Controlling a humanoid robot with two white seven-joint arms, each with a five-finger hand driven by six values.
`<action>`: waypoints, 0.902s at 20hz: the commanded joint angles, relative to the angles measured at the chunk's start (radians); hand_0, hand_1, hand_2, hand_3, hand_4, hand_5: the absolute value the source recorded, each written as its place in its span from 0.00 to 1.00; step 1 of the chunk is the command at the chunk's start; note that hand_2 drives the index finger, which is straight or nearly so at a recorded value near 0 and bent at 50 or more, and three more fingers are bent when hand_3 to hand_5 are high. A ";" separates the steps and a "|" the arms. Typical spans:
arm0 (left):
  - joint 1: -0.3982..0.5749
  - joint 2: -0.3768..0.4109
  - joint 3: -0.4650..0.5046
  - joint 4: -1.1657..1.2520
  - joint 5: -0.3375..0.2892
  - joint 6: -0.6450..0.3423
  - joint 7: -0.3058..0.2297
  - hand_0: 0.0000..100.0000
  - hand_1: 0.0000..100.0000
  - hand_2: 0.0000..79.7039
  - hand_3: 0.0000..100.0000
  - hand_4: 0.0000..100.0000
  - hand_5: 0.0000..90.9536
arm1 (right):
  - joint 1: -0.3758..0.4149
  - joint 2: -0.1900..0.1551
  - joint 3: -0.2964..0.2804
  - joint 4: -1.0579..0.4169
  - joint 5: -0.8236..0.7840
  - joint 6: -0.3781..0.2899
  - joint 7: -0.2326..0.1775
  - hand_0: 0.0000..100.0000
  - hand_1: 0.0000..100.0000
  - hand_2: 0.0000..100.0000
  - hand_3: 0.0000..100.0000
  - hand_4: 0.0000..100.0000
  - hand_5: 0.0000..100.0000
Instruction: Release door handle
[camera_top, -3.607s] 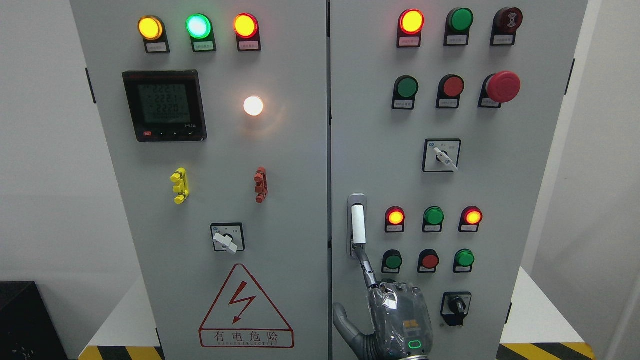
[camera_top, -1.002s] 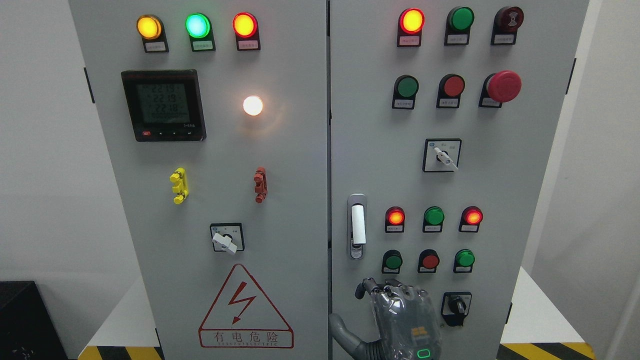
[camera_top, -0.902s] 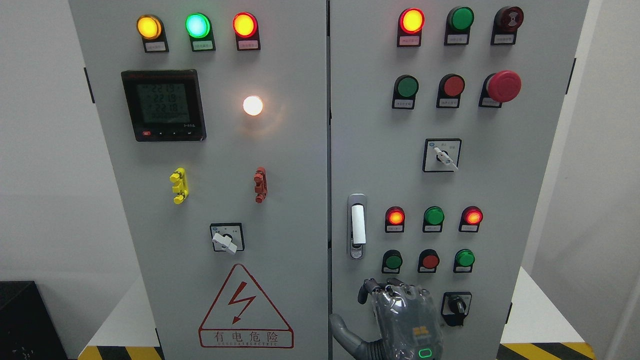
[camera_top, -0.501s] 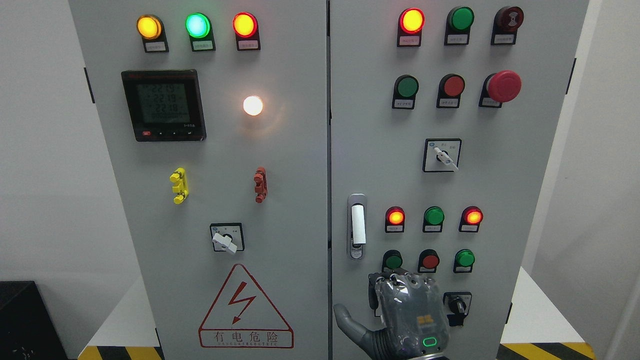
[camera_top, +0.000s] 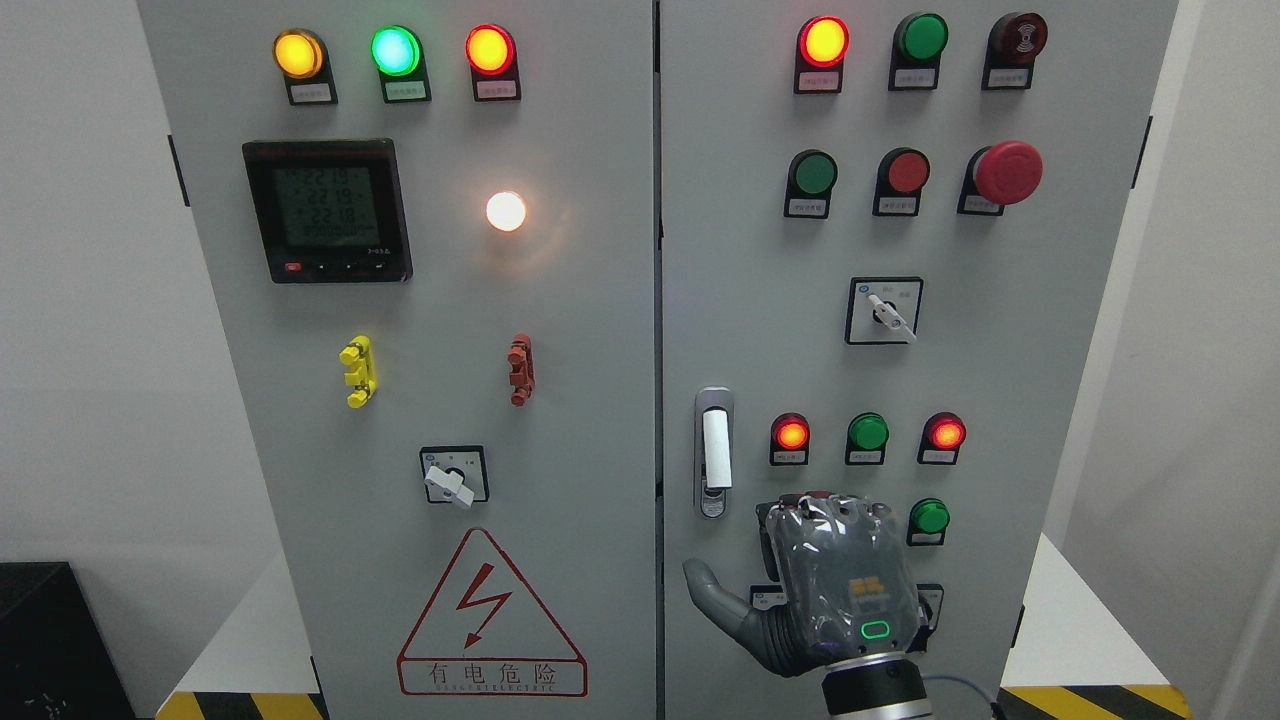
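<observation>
Head view of a grey control cabinet (camera_top: 560, 300) with two doors. The door handle (camera_top: 714, 452), a white upright lever in a metal recess, sits at the left edge of the right-hand door (camera_top: 1000, 250), a little below the middle of the frame, and nothing touches it. The right hand (camera_top: 835, 585) shows at the lower middle, its back to the camera, fingers (camera_top: 820, 503) curled and holding nothing, thumb (camera_top: 712, 590) out to the left. Seconds ago one finger reached up to the lower end of the handle; since then it has folded back, and the hand has shifted right and risen over the lowest row of round buttons, beside a green button (camera_top: 929, 516). The handle appears unmoved; the hand is still rising. The left hand is not in view.
</observation>
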 joint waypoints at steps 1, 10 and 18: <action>0.000 0.000 -0.021 -0.020 0.000 0.000 0.000 0.00 0.00 0.03 0.10 0.01 0.00 | -0.063 0.030 -0.012 -0.001 0.011 0.007 0.023 0.09 0.30 0.95 1.00 0.97 0.92; 0.000 0.000 -0.021 -0.020 0.000 0.000 0.000 0.00 0.00 0.03 0.10 0.01 0.00 | -0.083 0.035 -0.008 0.025 0.009 0.015 0.021 0.09 0.29 0.95 1.00 0.97 0.92; 0.000 0.000 -0.021 -0.020 0.000 0.000 0.000 0.00 0.00 0.03 0.10 0.01 0.00 | -0.086 0.035 -0.004 0.053 0.003 0.017 0.018 0.09 0.30 0.95 1.00 0.97 0.92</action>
